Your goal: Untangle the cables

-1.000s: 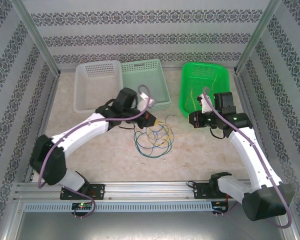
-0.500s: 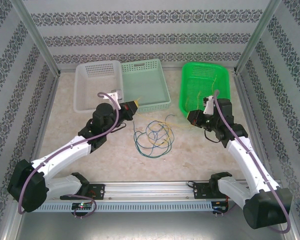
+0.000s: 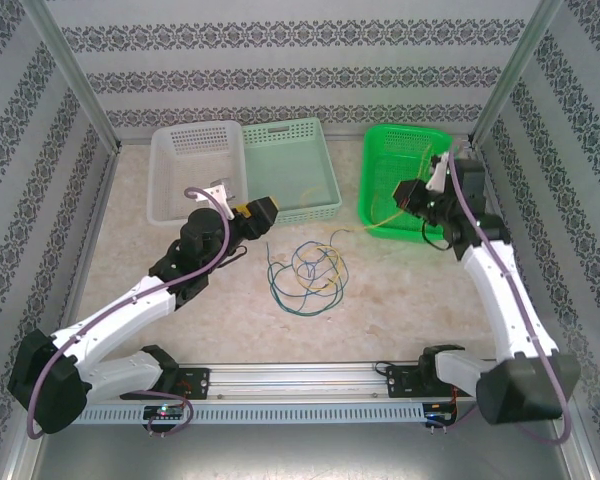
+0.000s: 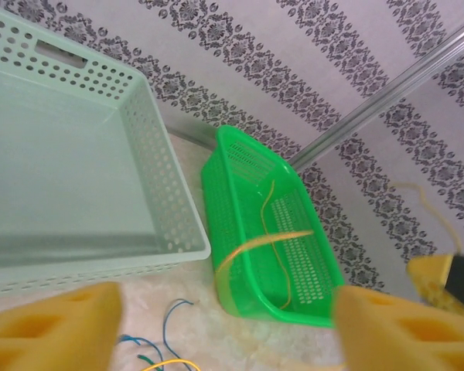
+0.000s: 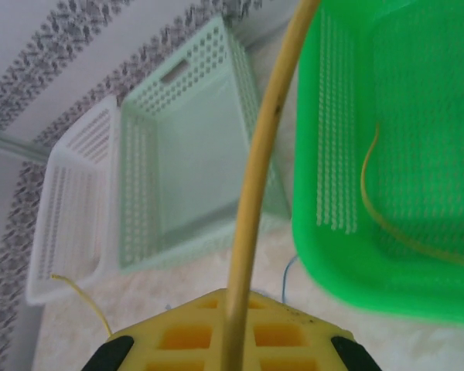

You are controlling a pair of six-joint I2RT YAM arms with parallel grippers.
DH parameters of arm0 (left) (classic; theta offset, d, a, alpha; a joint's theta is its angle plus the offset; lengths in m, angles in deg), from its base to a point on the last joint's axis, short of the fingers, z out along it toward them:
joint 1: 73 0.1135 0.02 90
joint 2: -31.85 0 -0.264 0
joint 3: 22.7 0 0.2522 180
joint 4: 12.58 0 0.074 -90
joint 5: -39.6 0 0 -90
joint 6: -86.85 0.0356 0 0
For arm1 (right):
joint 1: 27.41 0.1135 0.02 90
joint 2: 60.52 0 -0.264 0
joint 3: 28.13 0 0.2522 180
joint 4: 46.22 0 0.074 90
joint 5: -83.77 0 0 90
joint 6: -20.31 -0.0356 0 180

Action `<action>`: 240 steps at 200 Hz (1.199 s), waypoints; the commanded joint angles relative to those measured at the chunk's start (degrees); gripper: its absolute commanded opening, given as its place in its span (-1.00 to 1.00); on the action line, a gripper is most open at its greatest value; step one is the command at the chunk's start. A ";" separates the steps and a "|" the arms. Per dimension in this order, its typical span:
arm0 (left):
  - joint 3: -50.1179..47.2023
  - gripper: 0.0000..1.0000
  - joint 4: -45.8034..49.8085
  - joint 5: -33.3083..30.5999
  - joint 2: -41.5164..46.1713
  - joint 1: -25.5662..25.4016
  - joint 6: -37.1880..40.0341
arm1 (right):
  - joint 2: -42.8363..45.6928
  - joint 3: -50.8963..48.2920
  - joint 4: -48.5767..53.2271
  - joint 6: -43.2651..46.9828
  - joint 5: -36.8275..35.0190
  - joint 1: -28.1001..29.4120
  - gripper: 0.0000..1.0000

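The right end effector [image 5: 230, 328] is pinched shut on a yellow cable [image 5: 251, 193] above the green basket [image 3: 380, 150]. The left end effector [image 3: 267, 213] is wide open, holding nothing. The other cables [image 3: 302, 272] lie in a loose tangle on the tabletop [image 3: 410, 300] between the arms.

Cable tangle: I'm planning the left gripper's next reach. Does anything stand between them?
Nothing visible does. The left gripper is open beside the mint basket's near wall, and only bare table separates it from the cable tangle.
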 commanded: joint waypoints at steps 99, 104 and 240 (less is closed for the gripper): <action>0.25 0.99 10.59 -4.59 3.83 1.42 6.99 | -23.68 26.96 17.99 32.39 -8.78 -11.56 -1.00; 0.49 0.99 10.80 -4.38 3.68 1.56 7.22 | -24.59 27.71 19.00 33.64 -9.57 -11.56 -1.00; 2.28 0.99 11.60 -3.07 -0.17 2.54 7.95 | -44.67 41.64 31.52 47.13 -15.84 -12.30 -1.00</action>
